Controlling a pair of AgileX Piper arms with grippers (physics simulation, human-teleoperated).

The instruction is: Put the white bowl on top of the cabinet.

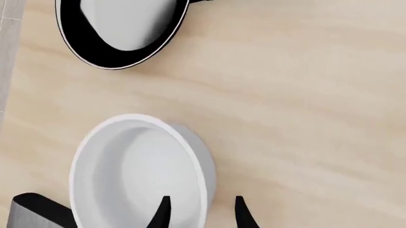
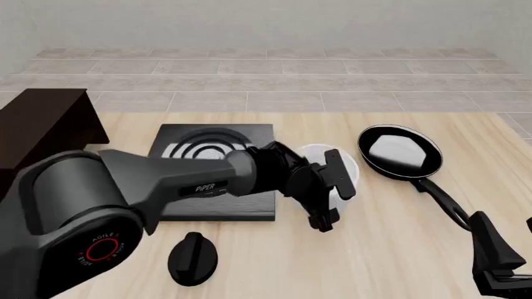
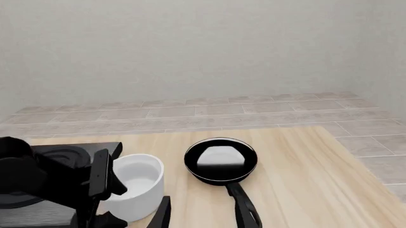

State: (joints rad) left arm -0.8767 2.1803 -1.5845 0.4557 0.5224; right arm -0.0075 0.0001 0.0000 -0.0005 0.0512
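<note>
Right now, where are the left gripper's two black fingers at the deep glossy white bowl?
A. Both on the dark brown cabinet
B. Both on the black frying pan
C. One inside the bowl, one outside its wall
C: in the left wrist view the left gripper straddles the white bowl's wall, one finger inside, one outside.

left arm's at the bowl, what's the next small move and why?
Probably close the left gripper on the white bowl wall. In the left wrist view one fingertip sits inside the rim, the other outside, with a gap, so nothing is gripped yet. The cabinet waits at far left, and the bowl rests on the table.
</note>
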